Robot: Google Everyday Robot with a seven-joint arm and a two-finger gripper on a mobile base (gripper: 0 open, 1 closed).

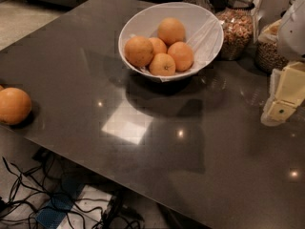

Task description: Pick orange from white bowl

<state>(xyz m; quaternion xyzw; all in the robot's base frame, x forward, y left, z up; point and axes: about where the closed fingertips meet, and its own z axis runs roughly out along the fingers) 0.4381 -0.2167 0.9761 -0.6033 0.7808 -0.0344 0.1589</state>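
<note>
The white bowl (209,37) stands at the far middle of the dark table and has a crinkled white lining. It holds several oranges. The orange (139,51), the largest, with dull dimpled skin, lies at the bowl's left front. My gripper (282,99), cream-coloured, hangs at the right edge of the view, above the table, to the right of the bowl and nearer than it. It is well apart from the bowl and holds nothing that I can see.
A lone orange (14,105) lies at the table's left edge. Glass jars of nuts (237,30) stand behind the bowl on the right, with another container (269,56) beside them. Cables (57,199) lie on the floor below the table's front edge.
</note>
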